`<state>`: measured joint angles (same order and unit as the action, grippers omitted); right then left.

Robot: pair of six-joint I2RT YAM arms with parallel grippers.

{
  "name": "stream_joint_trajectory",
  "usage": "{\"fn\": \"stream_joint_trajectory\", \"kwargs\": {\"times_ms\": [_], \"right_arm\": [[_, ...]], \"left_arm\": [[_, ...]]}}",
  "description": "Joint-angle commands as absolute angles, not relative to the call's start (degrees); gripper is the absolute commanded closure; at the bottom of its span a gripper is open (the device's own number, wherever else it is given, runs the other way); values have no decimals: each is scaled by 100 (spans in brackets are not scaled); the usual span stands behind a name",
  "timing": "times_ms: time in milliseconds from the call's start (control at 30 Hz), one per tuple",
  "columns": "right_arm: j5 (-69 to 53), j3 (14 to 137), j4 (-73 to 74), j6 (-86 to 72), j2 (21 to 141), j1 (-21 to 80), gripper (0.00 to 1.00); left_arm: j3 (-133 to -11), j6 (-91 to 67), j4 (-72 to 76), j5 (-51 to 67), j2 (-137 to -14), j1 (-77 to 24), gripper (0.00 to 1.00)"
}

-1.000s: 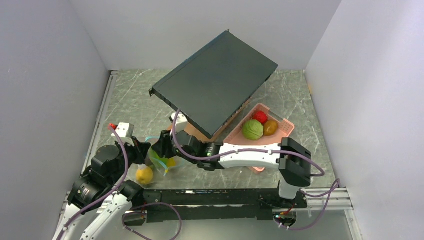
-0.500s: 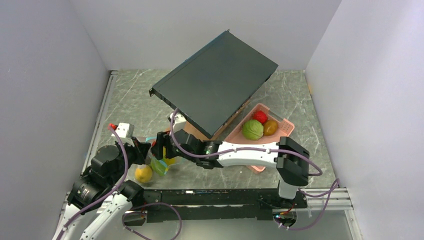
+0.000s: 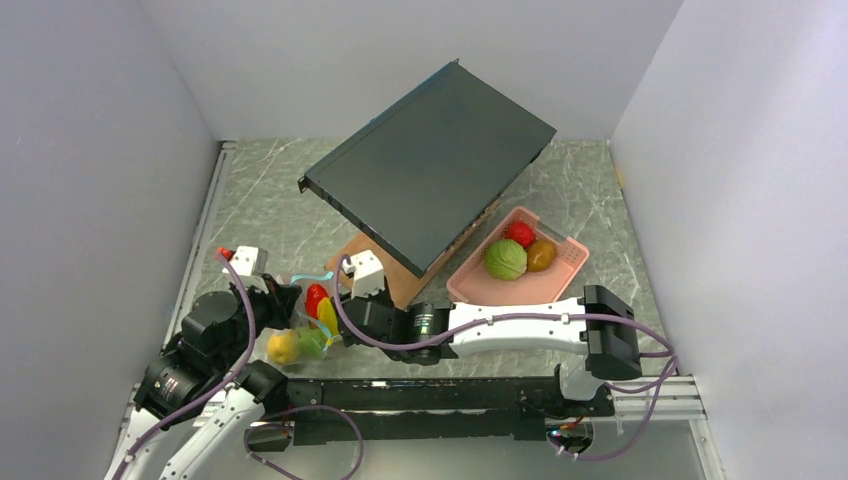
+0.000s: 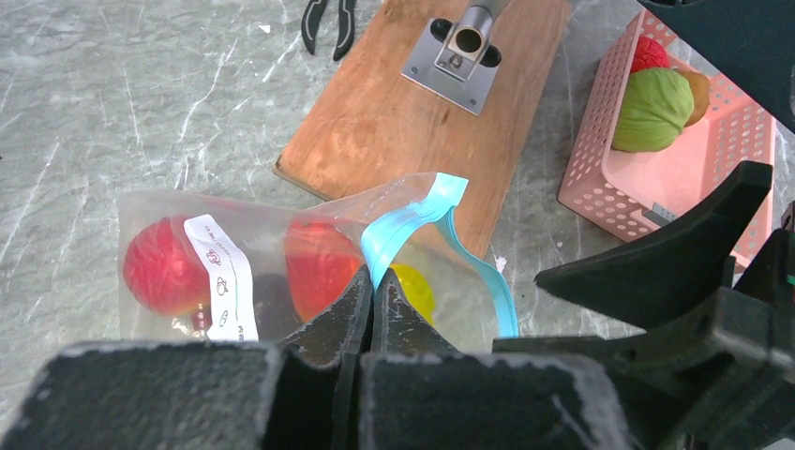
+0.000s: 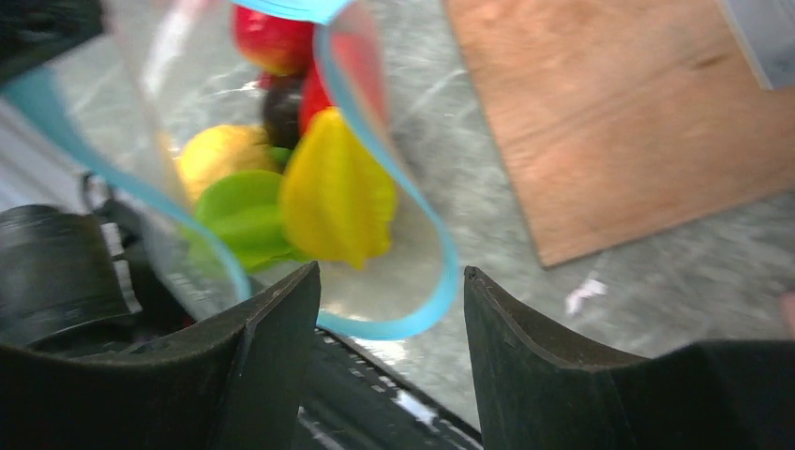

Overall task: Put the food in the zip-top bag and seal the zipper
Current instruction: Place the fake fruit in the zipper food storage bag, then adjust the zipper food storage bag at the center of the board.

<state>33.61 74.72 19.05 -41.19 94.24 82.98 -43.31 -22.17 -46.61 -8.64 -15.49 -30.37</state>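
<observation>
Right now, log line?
left gripper: shut on zipper | right gripper: open | zip-top bag: unsealed, food inside | pink tray: three more

A robotics lab test cell. Plain pale walls (image 3: 90,150) box in a grey marble-patterned bench (image 3: 260,190) on three sides. Along the bottom of the overhead view, a metal mounting rail (image 3: 655,400) carries two robot arms (image 3: 510,325) trailing purple cables (image 3: 520,316). At upper centre, a dark flat panel (image 3: 430,165) tilts above a wooden board (image 4: 394,122) – a metal post (image 4: 459,42) is screwed to the board. Pliers (image 4: 328,21) lie beside it – props rather than groceries fill a pink tray (image 3: 572,262): soft fabric toy food (image 3: 506,259).
</observation>
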Motion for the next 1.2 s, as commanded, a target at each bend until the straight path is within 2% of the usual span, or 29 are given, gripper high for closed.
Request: {"fn": "stream_joint_trajectory", "kwargs": {"times_ms": [0,200,400,567,833,1000,1167], "right_arm": [[4283,7394,2807,-4227,9209,8272,41],[4634,7123,2332,-4031,9455,8188,41],[4491,7509,2051,-3712,10009,8130,43],[4228,7358,1577,-3633,10080,8130,45],[3876,7090,841,-3573,9937,8130,72],[3683,7165,390,-3246,9577,8132,100],[3672,7706,352,-2819,9238,8126,100]], "left_arm": [[-4359,-2287,-4415,-971,-1520,-3067,100],[-4358,-2285,-4407,-985,-1567,-3065,100],[-4359,-2285,-4413,-992,-1620,-3066,100],[-4361,-2298,-4431,-1028,-1617,-3059,100],[-4368,-2302,-4437,-1058,-1602,-3062,100],[-4377,-2342,-4470,-1161,-1520,-3063,100],[-4407,-2437,-4557,-1419,-1346,-3061,100]]}}
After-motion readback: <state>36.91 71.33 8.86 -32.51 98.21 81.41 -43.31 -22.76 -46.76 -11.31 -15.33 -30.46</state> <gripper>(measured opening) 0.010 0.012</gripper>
